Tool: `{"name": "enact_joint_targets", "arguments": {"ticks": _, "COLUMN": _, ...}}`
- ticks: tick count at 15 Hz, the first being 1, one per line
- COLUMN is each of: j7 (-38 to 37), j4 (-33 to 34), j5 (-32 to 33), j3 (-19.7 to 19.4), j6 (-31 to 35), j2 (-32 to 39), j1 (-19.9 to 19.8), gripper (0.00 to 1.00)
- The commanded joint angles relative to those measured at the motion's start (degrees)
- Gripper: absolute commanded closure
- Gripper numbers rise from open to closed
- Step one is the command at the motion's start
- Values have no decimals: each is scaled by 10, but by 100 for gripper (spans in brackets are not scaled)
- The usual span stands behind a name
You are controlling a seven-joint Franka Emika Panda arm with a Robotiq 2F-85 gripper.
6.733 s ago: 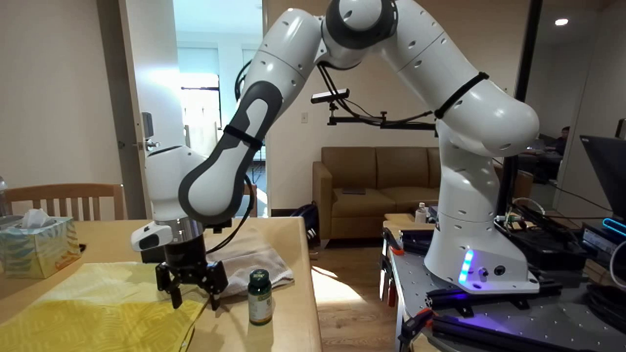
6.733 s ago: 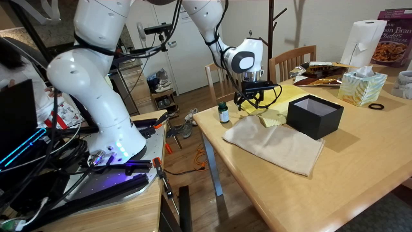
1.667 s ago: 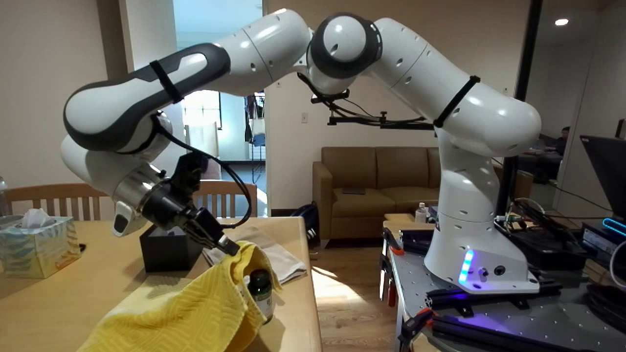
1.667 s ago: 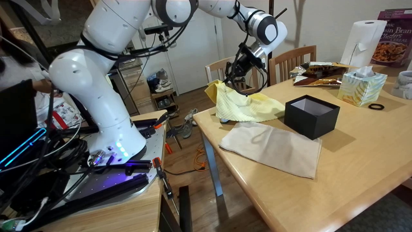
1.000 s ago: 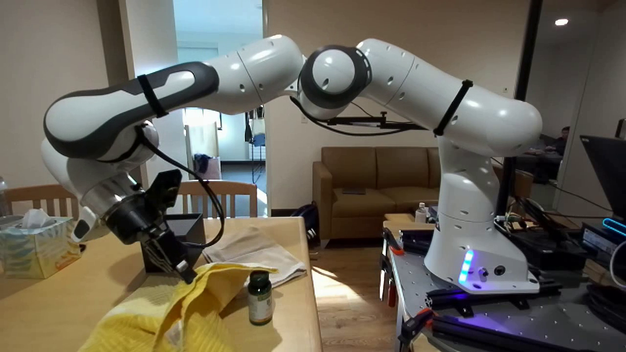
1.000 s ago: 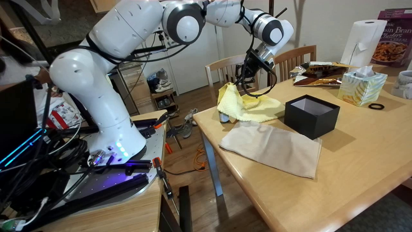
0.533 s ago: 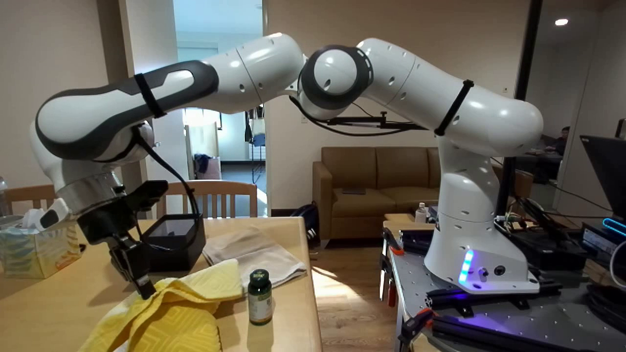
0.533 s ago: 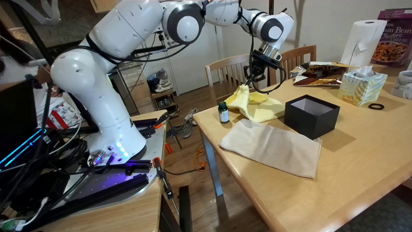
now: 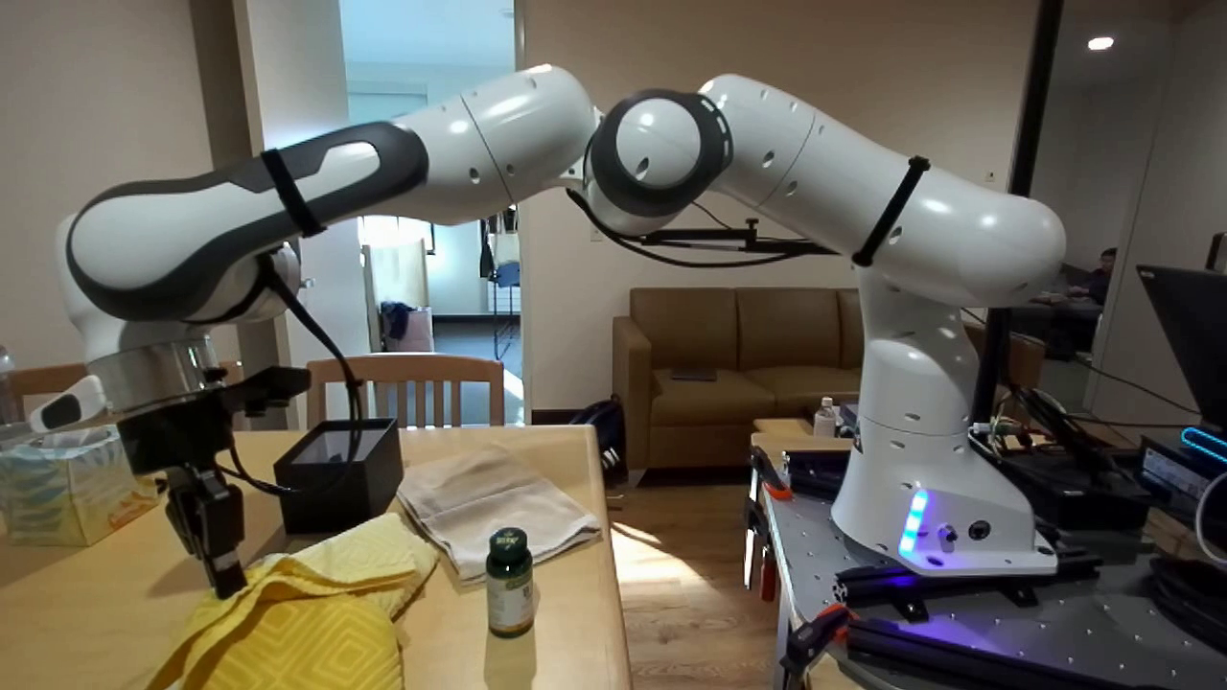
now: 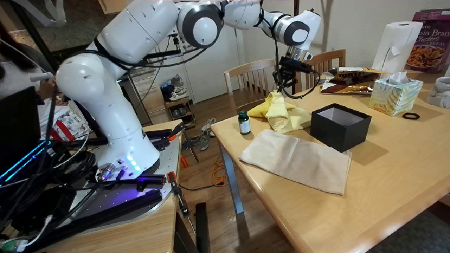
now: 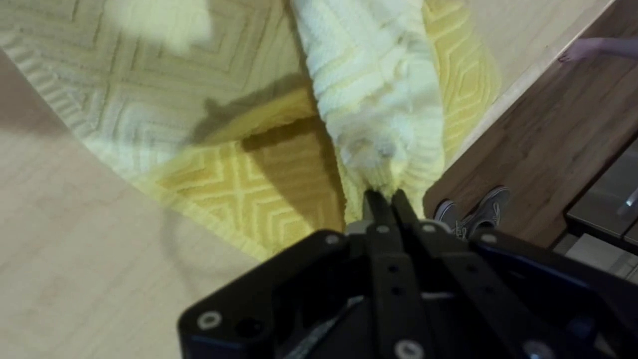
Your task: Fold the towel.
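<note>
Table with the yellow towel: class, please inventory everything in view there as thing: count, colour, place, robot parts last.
Table: one, light wood, both exterior views
Yellow towel: one, yellow, on table, fold raised
Black box: one, black, beside yellow towel
Beige cloth: one, beige, beside black box
Bottle: one, green, near table edge
Tissue box: one, multicoloured, past black box
Ring: one, black, beside tissue box
Foil packaging: count unclear, gold and silver, beside tissue box
Paper roll: one, white, beyond foil packaging
Cereal box: one, purple, behind paper roll
Container: one, grey, cut off at picture edge
Robot arm: one, mostly white, over table
Wrist camera: one, black, above jaws
Jaws: one pair, black, pinching yellow towel
</note>
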State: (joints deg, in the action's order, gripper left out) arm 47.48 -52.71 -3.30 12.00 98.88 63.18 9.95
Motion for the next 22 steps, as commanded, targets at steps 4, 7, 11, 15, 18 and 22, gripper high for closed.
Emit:
{"name": "enact_joint_targets", "arguments": {"ticks": 4, "j7": 36, "j4": -8, "j5": 9, "j3": -2, "j6": 63, "j2": 0, "j1": 2, "gripper": 99}}
{"name": "enact_joint_targets", "arguments": {"ticks": 7, "j7": 35, "j4": -15, "j5": 5, "j3": -1, "j6": 104, "j2": 0, "j1": 0, "gripper": 99}}
{"name": "enact_joint_targets", "arguments": {"ticks": 11, "j7": 34, "j4": -25, "j5": 0, "j3": 1, "j6": 146, "j2": -1, "j1": -2, "gripper": 99}}
{"name": "enact_joint_targets", "arguments": {"ticks": 15, "j7": 38, "j4": -39, "j5": -6, "j3": 7, "j6": 189, "j2": -2, "j1": -5, "gripper": 99}}
{"name": "enact_joint_targets", "arguments": {"ticks": 18, "j7": 36, "j4": -51, "j5": -9, "j3": 10, "j6": 219, "j2": -4, "j1": -7, "gripper": 99}}
{"name": "enact_joint_targets", "arguments": {"ticks": 22, "j7": 36, "j4": -66, "j5": -16, "j3": 16, "j6": 259, "j2": -5, "j1": -10, "gripper": 99}}
